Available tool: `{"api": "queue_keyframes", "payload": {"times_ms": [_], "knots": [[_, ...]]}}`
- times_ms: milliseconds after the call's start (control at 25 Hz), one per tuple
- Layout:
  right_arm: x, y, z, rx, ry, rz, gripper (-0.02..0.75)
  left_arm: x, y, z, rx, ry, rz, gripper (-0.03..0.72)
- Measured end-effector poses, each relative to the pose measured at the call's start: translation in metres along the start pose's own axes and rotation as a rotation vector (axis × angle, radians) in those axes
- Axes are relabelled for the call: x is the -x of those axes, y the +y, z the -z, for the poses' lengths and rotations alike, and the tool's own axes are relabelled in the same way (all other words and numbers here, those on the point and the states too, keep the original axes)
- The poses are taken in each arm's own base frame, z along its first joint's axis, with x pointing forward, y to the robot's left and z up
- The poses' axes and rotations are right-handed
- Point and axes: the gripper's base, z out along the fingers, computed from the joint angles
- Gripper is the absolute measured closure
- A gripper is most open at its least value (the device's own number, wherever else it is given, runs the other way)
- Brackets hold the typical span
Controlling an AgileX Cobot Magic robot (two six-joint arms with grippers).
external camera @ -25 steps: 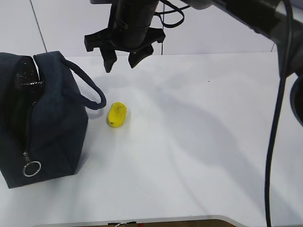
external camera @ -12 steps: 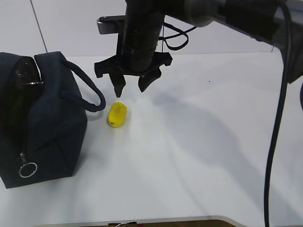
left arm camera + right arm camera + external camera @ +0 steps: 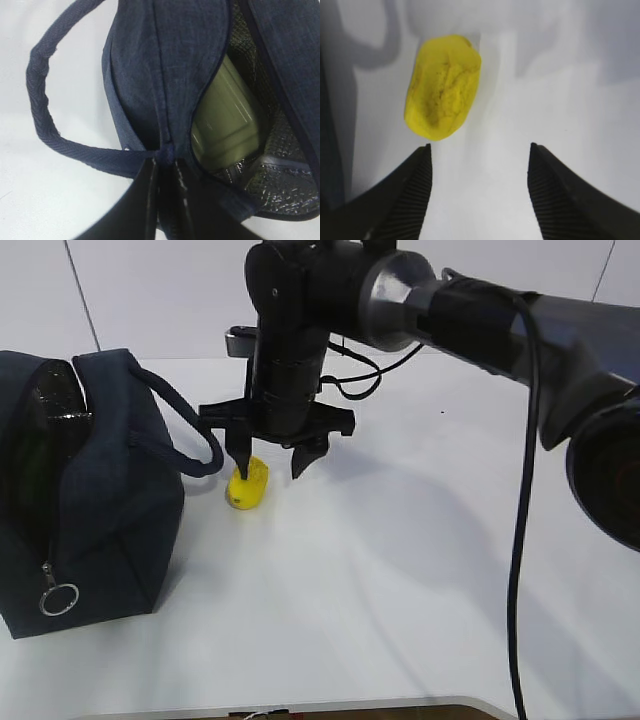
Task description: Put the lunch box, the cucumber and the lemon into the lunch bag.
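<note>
Right claw point(image 3: 270, 466): jaws are held well apart, pointing down at the white counter point(image 3: 420, 570), with nothing gripped. In the exterior view one fingertip is seen in front of the small bright yellow, slightly lumpy lemon point(image 3: 247, 483); contact cannot be judged there. In the right wrist view the lemon point(image 3: 443, 93) lies on the counter just ahead of the left-hand ribbed finger pad point(image 3: 417, 175), mostly in line with that side of the gap and not between the pads; a sliver of counter is seen between pad and fruit.

Left claw point(image 3: 166, 172): jaws are pressed together, clamped on the fabric edge of the large dark navy boxy lunch bag point(image 3: 95, 490) where a loop handle point(image 3: 42, 100) joins the seam by the opening.

The bag is seen standing on the left of the counter, top zipper open, silver ring pull point(image 3: 61, 599) hanging at the near end. Inside, against the shiny dark lining, the pale green lid of the lunch box point(image 3: 227, 125) is visible in the left wrist view. The lemon rests just beside the bag's nearer handle point(image 3: 190, 430), outside the bag.
</note>
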Motion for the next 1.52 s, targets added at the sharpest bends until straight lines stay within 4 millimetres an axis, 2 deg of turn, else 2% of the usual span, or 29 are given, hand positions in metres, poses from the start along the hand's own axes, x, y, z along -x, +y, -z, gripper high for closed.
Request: {"api": "queue_keyframes", "payload": {"times_ms": [320, 920, 1280, 1520], "knots": [[0.009, 0.005, -0.004, 0.056, -0.095, -0.044, 0.257, 0.000, 0.000, 0.000, 0.000, 0.000, 0.000, 0.683], [0.011, 0.006, -0.008, 0.069, -0.112, -0.052, 0.257, -0.001, 0.005, 0.000, 0.050, 0.015, -0.032, 0.683], [0.011, 0.006, -0.008, 0.072, -0.110, -0.054, 0.257, -0.005, 0.012, 0.015, 0.175, 0.014, -0.045, 0.683], [0.010, 0.008, -0.012, 0.086, -0.104, -0.062, 0.258, -0.006, 0.012, 0.017, 0.180, 0.009, -0.035, 0.683]]}}
